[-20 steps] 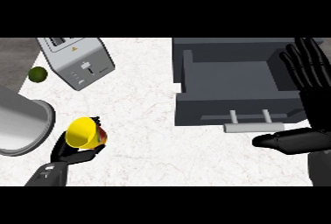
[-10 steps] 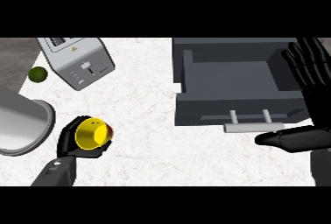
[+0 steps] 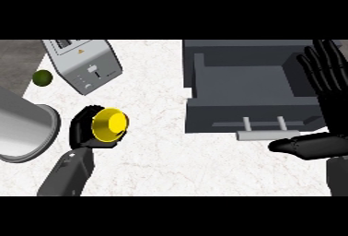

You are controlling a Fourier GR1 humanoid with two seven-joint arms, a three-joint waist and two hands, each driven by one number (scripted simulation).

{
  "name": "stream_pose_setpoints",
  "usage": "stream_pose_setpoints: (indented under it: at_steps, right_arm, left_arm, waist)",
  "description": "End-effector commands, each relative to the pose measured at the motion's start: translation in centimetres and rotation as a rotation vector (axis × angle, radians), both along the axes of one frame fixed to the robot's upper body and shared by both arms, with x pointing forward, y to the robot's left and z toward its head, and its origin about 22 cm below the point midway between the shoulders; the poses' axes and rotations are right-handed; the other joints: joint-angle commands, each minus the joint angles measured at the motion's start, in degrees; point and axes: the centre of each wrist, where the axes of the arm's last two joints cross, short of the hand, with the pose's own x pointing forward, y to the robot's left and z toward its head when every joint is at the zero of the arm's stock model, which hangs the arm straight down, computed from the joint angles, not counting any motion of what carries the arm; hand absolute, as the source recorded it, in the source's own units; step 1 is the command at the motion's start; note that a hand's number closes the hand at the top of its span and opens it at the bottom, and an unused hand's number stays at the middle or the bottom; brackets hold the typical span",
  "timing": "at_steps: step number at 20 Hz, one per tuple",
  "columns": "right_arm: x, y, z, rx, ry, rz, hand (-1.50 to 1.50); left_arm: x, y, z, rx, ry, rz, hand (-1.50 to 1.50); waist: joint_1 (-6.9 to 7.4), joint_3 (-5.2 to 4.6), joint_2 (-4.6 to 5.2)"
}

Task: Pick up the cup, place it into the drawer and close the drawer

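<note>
Left hand [image 3: 81,132] is curled round the small yellow plastic cup [image 3: 110,125], which looks light, stiff and slick, so gripping its wall suits; the open grey drawer [image 3: 231,117] lies at three o'clock.

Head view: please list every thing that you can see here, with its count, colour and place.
cup: 1, yellow, lower left
drawer: 1, grey, open, upper right
toaster: 1, silver, upper left
round fruit: 1, green, left edge
round container: 1, grey, left edge
counter: 1, white, under everything
left robot hand: 1, black, curled round the cup
right robot hand: 1, black, open, resting at the right edge
</note>
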Motion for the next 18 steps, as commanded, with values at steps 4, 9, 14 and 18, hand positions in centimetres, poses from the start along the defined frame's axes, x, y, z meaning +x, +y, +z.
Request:
stream_pose_setpoints:
  at_steps: [4, 9, 14, 18]
  right_arm:
    - [0.5, -0.4, 0.3, -0.024, 0.023, -0.017, -1.50]
    - [-0.7, -1.0, -1.0, -0.016, 0.013, -0.038, -1.50]
    - [-0.2, -0.6, -0.5, -0.030, 0.032, -0.036, -1.50]
    - [0.6, -0.4, -0.5, -0.026, 0.027, -0.015, -1.50]
  left_arm:
    - [6.2, -5.5, 6.3, -0.009, -0.184, -0.194, 1.50]
    - [8.7, -9.0, 11.7, 0.001, -0.196, -0.313, 1.50]
    - [10.6, -12.9, 18.8, 0.026, -0.206, -0.343, 1.50]
    - [11.3, -16.6, 24.3, 0.069, -0.194, -0.351, 1.50]
  waist:
    - [0.77, 0.13, -0.36]
    - [1.37, 0.20, -0.75]
    - [1.11, 0.16, -0.63]
    - [0.62, 0.16, -0.52]
